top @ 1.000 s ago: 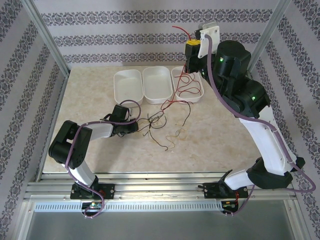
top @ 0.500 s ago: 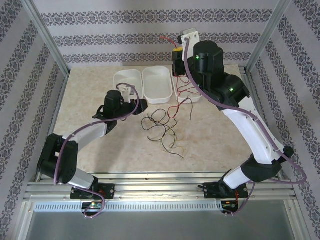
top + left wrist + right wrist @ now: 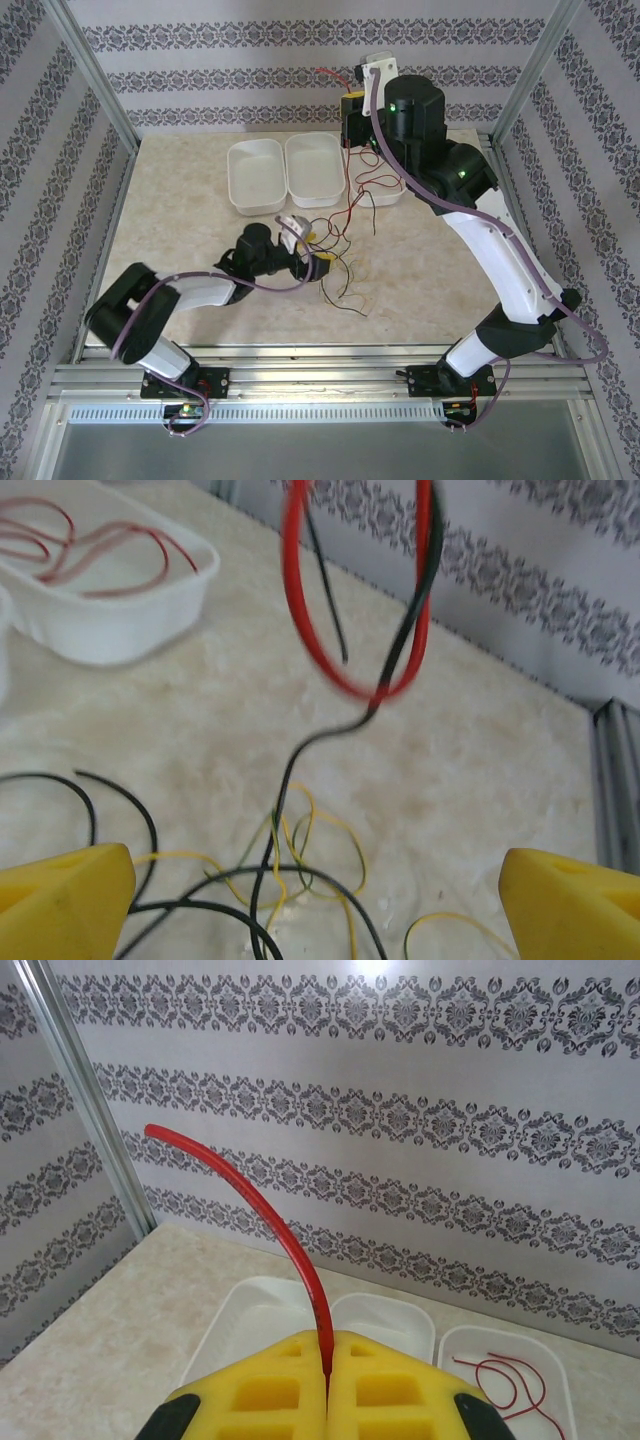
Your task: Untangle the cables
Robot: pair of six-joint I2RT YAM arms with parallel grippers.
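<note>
Tangle of thin black and yellow-green cables (image 3: 285,875) lies on beige marbled table (image 3: 180,200), directly below and between the fingers of left gripper (image 3: 318,250); jaws wide apart, nothing held. Thin red cable (image 3: 300,1260) is clamped in right gripper (image 3: 328,1385), high above white plastic trays (image 3: 255,175). Rightmost tray (image 3: 120,630) holds more red strands.

Red, black and yellow cables (image 3: 291,590), white trays (image 3: 255,175).
</note>
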